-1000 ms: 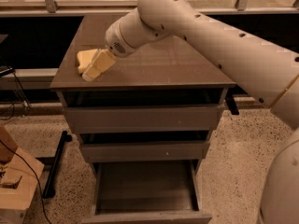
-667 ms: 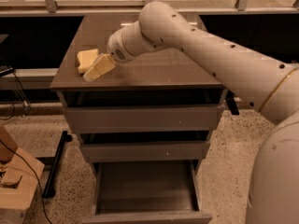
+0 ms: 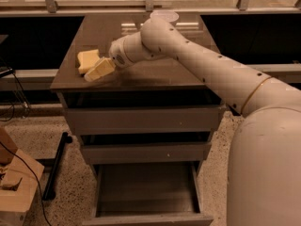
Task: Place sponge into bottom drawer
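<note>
Camera view has the gripper [image 3: 97, 71] down on the left part of the cabinet top [image 3: 155, 76], pressed up against the near right side of the sponge [image 3: 87, 59]. Over the last second its tip has come down and shifted somewhat, while the arm [image 3: 197, 55] behind it has swung: the elbow now sits lower and further left, reaching over the middle of the top. The sponge lies where it lay a second ago, flat on the top near the left edge. I judge this to be the grasping step, with carrying not yet begun. Whether the gripper is spread around the sponge or closed on it I cannot tell, since its pale end blends with the foam.

The bottom drawer [image 3: 146, 189] is pulled out toward the near side and stands open, its inside dark and seemingly bare, so the goal is ready. Between sponge and drawer the route goes out over the near edge and down past the top drawer [image 3: 141, 120] and the middle drawer [image 3: 146, 153], whose fronts overhang the far part of the open box. The drop should therefore come near the drawer's front.

A white bowl [image 3: 164, 16] stands at the far edge, well apart from the sponge and out of the way. The robot's body [image 3: 268, 168] crowds the near right. On the floor [image 3: 70, 182] at left are a cardboard box [image 3: 16, 182] and a black bar [image 3: 56, 166], both clear of the drawer.
</note>
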`<state>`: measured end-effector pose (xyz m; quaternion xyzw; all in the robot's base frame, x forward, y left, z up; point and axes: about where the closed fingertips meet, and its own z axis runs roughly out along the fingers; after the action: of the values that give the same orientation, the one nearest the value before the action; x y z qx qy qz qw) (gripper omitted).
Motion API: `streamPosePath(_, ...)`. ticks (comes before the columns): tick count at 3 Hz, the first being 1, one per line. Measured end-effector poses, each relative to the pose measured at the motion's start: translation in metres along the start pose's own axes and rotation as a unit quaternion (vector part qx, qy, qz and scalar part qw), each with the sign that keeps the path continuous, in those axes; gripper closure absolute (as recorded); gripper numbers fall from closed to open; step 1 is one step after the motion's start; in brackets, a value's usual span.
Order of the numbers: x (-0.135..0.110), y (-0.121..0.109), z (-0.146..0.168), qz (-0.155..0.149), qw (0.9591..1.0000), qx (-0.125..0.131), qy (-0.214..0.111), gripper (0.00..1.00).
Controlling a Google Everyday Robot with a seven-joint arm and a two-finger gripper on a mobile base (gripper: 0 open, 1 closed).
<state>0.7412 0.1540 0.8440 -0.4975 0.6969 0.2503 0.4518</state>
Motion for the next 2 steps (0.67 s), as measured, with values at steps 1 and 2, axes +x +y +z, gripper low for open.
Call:
streamPosePath(1,0.005,-0.009,0.016,0.022,0.9997,0.003,-0.014,0.00)
streamPosePath(2,0.002,-0.010,0.034,0.030,0.9993,-0.009,-0.022,0.19)
